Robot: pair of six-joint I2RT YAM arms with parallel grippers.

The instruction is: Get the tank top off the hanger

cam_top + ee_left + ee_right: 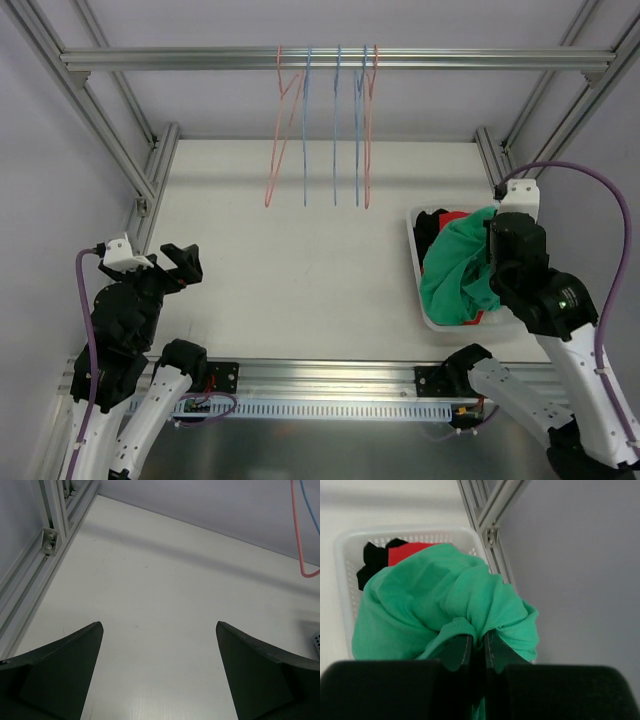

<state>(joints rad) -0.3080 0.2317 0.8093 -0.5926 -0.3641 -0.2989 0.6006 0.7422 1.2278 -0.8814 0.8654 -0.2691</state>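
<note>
Tank top [455,265] already off hangers [337,120], bunched over white basket [414,245], pinched in closed right gripper [477,647]. Left gripper [159,626] spread wide, nothing held. Drop-off step judged underway; release into basket needed next.

Pretty clearly a robotics lab test cell, not anyone's home. The whole thing is boxed in by an aluminium extrusion frame [330,60], with slotted posts running down both sides of the overhead view and a bolted corner bracket [48,540] at the upper left of the left wrist view. Inside is a bare white tabletop [300,270] with plain grey panels [60,170] for walls. Two robot arms sit at the bottom corners, on a rail with a slotted cable duct [330,408] along the bottom edge. The only homey bits are wire hangers [306,130] on the top bar and a white basket [413,228] of clothes at the right.
</note>
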